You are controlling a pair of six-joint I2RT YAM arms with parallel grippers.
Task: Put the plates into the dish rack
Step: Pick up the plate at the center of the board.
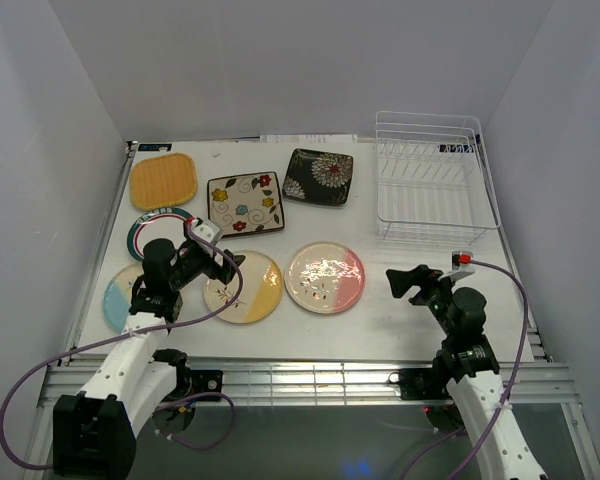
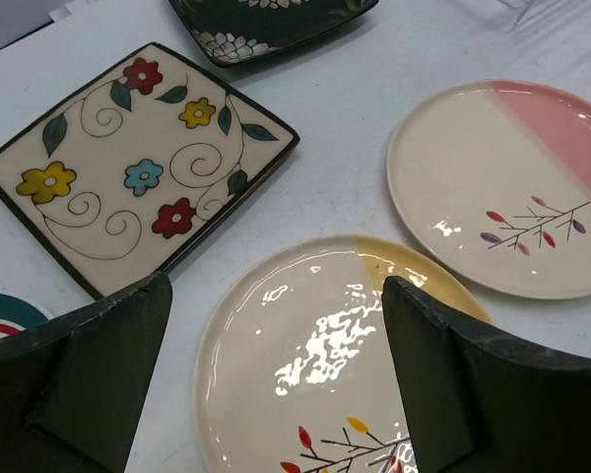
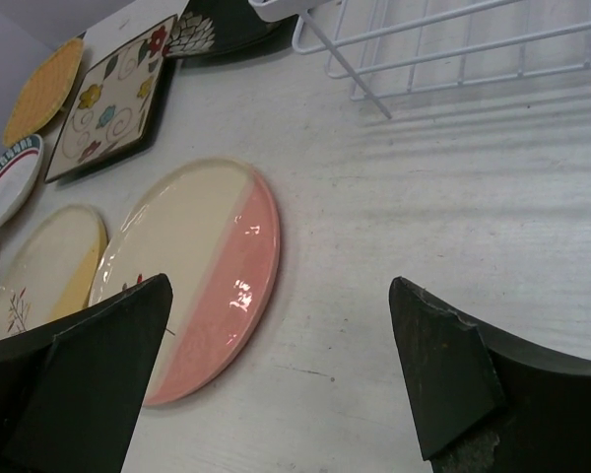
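We find seven plates lying flat on the white table, all outside the white wire dish rack at far right.

Square:
- ribbed orange plate
- cream floral plate
- black floral plate

Round, glossy:
- green-rimmed plate
- blue-cream plate
- yellow-cream plate
- pink-cream plate

The left gripper gapes wide over the yellow-cream plate, holding nothing. The right gripper is likewise spread and unladen, near the pink-cream plate.

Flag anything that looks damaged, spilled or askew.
The plates lie flat on the table, unbroken where visible; the dish rack stands upright and empty. Only one finger of the right gripper looks ragged along its inner edge.
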